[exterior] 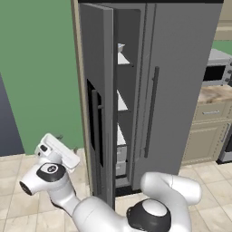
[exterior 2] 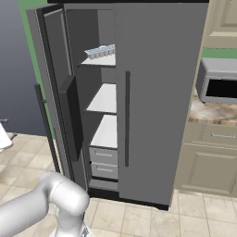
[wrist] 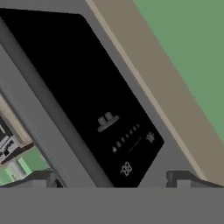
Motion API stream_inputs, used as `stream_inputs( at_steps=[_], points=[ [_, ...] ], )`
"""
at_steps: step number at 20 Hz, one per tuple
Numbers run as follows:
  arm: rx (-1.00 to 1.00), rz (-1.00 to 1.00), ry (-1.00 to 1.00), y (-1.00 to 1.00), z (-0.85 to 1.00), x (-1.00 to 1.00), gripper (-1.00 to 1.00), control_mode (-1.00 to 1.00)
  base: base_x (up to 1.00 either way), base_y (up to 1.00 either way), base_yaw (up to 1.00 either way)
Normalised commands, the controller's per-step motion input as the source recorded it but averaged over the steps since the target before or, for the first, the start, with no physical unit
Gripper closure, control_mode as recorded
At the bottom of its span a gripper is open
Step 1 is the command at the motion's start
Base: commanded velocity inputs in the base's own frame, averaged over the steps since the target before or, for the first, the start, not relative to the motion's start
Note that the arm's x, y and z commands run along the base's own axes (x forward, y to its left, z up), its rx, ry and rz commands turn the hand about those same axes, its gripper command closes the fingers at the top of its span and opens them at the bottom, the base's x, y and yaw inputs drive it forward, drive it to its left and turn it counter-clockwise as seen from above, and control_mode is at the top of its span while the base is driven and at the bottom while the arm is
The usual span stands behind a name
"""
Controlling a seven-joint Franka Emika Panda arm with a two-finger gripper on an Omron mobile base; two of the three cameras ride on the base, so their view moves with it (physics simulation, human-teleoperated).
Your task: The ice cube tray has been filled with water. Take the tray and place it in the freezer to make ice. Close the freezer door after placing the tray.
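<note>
The ice cube tray (exterior 2: 99, 52), white with light-blue cells, lies on the top white shelf inside the freezer (exterior 2: 104, 99). The freezer door (exterior: 96, 90) stands swung wide open, almost edge-on to the left base view. Its black dispenser panel (wrist: 92, 100) is very close in front of the hand view, with the grey door face around it. My gripper (wrist: 113, 179) is open, its two dark fingertips (wrist: 43, 179) far apart with nothing between them. The white hand (exterior: 56, 152) hovers low, left of the door's outer face, apart from the dark bar handle (exterior 2: 46, 129).
The wider fridge door (exterior: 181, 90) is shut, with its long dark handle (exterior: 151, 111). A microwave (exterior: 217, 72) sits on the counter (exterior: 215, 94) to the right, above beige cabinets (exterior 2: 208, 171). A green wall (exterior: 36, 68) is left of the door; tiled floor (exterior 2: 139, 217) lies below.
</note>
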Motion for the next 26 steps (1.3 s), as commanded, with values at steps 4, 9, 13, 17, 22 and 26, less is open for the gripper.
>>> stream_inputs(
  at_steps=[4, 9, 13, 17, 22, 26],
  points=[
    [0.13, 0.0, 0.0, -0.1, 0.01, 0.23, -1.0, -1.0, 0.0, 0.0, 0.0],
    [0.14, 0.0, 0.0, -0.15, 0.0, 0.36, -1.0, -1.0, 0.0, 0.0, 0.0],
    [0.1, 0.0, 0.0, -0.07, 0.0, 0.44, -1.0, -1.0, 0.0, 0.0, 0.0],
    [0.02, 0.0, 0.0, 0.0, -0.01, 0.46, -1.0, -1.0, 0.0, 0.0, 0.0],
    [0.0, 0.0, 0.0, 0.0, -0.09, 0.39, -1.0, -1.0, 0.0, 0.0, 0.0],
    [0.0, 0.0, 0.0, 0.0, 0.0, 0.39, -1.0, -1.0, 0.0, 0.0, 0.0]
  ],
)
